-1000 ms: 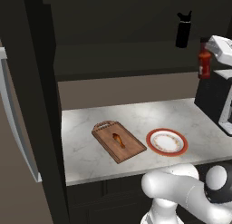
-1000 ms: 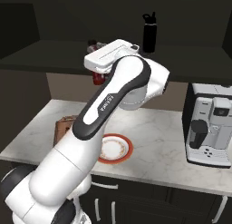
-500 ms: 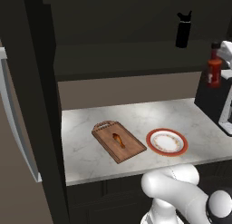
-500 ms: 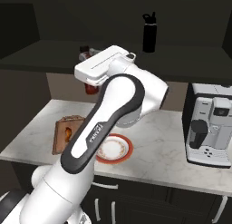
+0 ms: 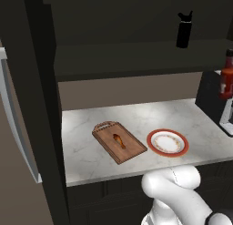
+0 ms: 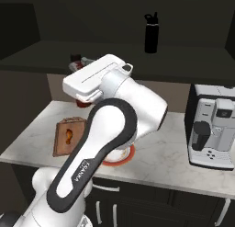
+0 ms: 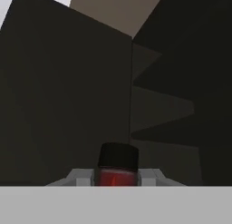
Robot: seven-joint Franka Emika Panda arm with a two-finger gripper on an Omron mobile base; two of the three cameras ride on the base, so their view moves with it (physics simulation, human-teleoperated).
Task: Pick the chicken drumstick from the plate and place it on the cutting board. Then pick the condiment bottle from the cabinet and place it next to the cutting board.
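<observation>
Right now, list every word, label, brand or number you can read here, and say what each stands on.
No text can be read.
Small pale lettering on the arm's dark link: too blurred to read.
Label on the condiment bottle: too small to read.

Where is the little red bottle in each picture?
Left base view: condiment bottle at the far right edge, above the counter.
Right base view: partly hidden behind the arm, upper left.
Hand view: bottom centre, between the fingers.
Shared landmark: the cutting board.

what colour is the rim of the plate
Red-orange, around a white centre; the plate shows best in the left base view.
</observation>
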